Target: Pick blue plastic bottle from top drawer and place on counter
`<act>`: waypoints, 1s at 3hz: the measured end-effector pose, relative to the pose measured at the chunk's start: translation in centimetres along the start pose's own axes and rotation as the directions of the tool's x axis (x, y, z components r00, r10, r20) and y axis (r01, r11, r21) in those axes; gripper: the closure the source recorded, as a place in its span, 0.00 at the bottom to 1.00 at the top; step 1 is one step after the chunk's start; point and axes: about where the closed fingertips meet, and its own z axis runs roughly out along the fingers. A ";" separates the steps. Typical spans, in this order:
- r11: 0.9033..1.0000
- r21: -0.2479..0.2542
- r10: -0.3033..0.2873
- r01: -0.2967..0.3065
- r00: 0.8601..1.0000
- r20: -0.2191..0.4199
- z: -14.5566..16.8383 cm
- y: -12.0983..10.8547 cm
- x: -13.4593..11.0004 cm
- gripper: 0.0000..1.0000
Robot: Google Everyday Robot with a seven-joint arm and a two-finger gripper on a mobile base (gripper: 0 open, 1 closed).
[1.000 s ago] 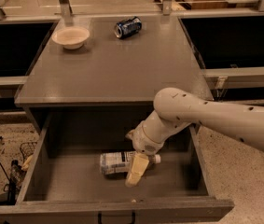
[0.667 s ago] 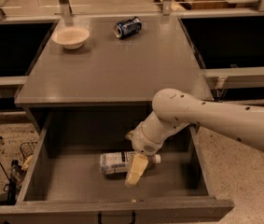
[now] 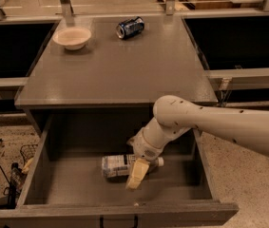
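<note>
The blue plastic bottle point(image 3: 119, 165) lies on its side on the floor of the open top drawer point(image 3: 35, 177), with its white cap pointing right. My gripper point(image 3: 136, 171) is down inside the drawer, right at the bottle's cap end, and its cream-coloured tip overlaps the front of the bottle. My white arm point(image 3: 210, 122) reaches in from the right over the drawer's right side. The counter point(image 3: 124, 70) lies above and behind the drawer.
A dark blue soda can point(image 3: 129, 27) lies on its side at the back of the counter. A shallow cream bowl point(image 3: 72, 37) stands at the back left. Black cables and a small wire basket point(image 3: 27, 152) lie on the floor left of the drawer.
</note>
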 end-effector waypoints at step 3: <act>1.000 0.000 0.000 0.000 1.000 0.000 0.0 0.0 0.0 0.72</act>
